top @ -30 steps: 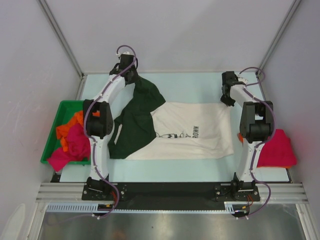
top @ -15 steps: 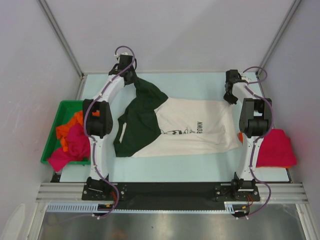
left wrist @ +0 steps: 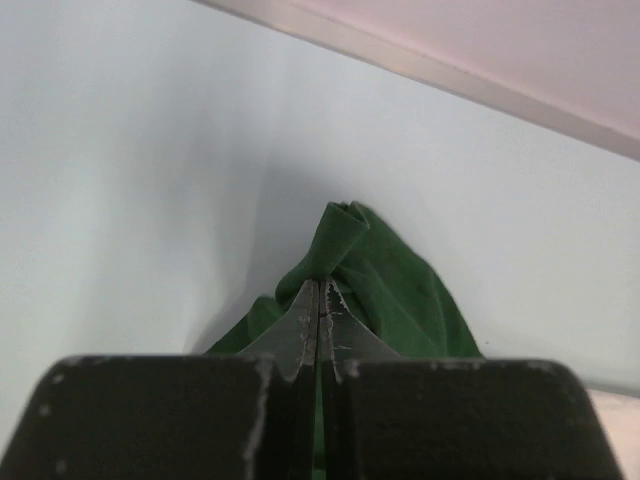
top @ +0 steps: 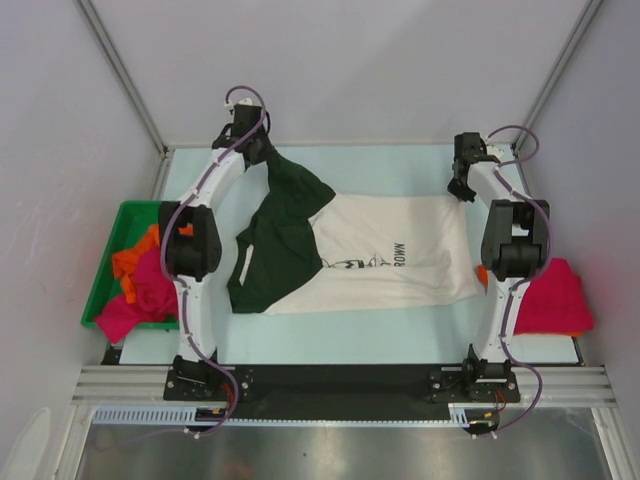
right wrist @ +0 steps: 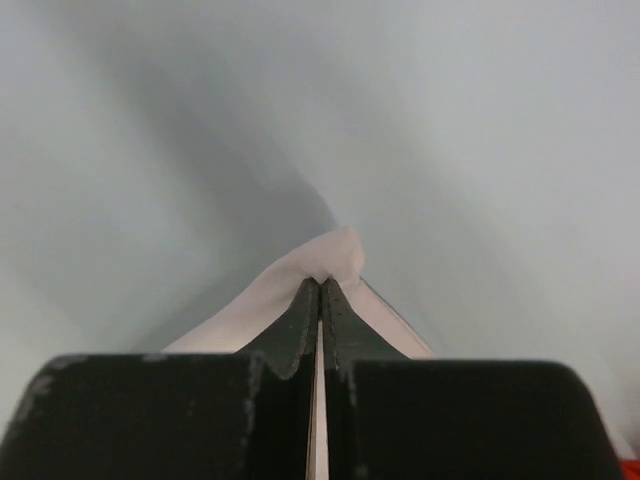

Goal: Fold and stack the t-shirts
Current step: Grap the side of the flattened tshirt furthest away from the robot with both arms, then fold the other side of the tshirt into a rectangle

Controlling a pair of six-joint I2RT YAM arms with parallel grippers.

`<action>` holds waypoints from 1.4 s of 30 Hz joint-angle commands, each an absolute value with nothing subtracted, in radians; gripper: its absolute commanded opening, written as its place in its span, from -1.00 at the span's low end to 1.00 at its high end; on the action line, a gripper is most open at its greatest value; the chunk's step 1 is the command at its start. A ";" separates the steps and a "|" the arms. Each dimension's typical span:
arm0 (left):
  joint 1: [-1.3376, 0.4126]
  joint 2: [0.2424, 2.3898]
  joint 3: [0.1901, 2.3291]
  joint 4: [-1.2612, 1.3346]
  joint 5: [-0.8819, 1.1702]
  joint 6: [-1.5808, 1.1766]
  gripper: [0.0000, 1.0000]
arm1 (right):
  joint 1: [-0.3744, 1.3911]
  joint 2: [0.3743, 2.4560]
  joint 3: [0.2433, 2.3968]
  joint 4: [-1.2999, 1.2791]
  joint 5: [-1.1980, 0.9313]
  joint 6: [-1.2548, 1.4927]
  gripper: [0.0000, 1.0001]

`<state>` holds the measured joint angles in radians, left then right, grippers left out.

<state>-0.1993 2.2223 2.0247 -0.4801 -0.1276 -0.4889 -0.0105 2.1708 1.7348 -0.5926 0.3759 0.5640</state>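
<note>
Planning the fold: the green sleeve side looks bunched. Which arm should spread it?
Left, probably: the left gripper is shut on the cream t-shirt's green sleeve; the right gripper pinches its opposite hem corner.

The pale blue table (top: 400, 340) filled the middle of the frame. A cream tee (top: 390, 250) with dark green sleeves lay spread across its centre, green part toward the left, print facing up. At the left edge stood a green bin (top: 97, 275); whether it stood fully on the table could not be told. At the right edge lay a folded crimson tee (top: 555, 295), apart from the cream one. A bit of orange cloth (top: 481, 272) showed between them.
</note>
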 commanded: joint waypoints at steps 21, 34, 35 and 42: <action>-0.210 1.602 1.475 -0.387 -0.156 -0.511 -1.00 | 0.054 1.657 1.310 -0.580 0.511 0.575 -1.00; -0.201 1.394 1.259 -0.408 -0.241 -0.506 -1.00 | 0.021 1.540 1.174 -0.632 0.541 0.617 -1.00; -0.201 1.375 1.250 -0.413 -0.241 -0.508 -0.99 | 0.021 1.526 1.166 -0.635 0.541 0.618 -1.00; -0.201 1.266 1.128 -0.426 -0.255 -0.531 -1.00 | 0.038 1.436 1.094 -0.657 0.569 0.629 -1.00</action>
<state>-0.2073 1.3540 1.1812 -0.4301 -0.1955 -0.5076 0.0383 1.5196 1.1366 -0.6323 0.4904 0.6151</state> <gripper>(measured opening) 0.005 0.010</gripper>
